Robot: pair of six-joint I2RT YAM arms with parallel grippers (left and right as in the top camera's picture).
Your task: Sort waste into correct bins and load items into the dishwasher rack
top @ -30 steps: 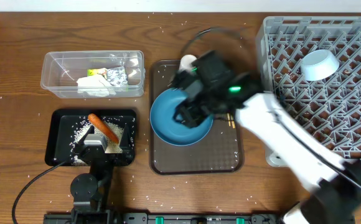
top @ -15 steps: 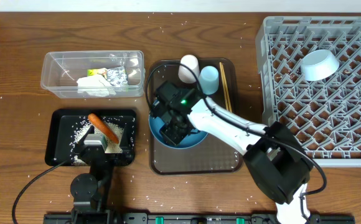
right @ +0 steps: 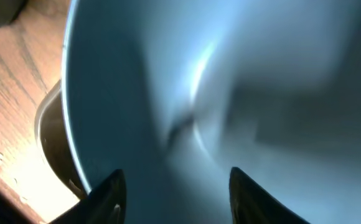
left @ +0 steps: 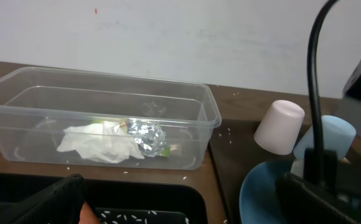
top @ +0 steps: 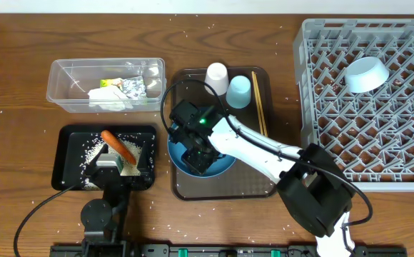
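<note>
My right tool [right: 179, 190] sits low inside the dark-blue plate [right: 243, 74], which lies on the brown tray [top: 225, 187]; its fingers are spread with nothing pinched between them. My left tool [top: 114, 160] hangs spread wide over the black tray [top: 70, 153].

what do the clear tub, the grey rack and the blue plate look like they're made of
The tub looks like thin clear plastic, glossy; its contents show through the walls. The rack looks like moulded grey plastic, matte, going by its uniform lattice of pegs. The plate is probably glazed ceramic, possibly melamine: its smooth blue surface carries a soft glare in the right wrist view.
</note>
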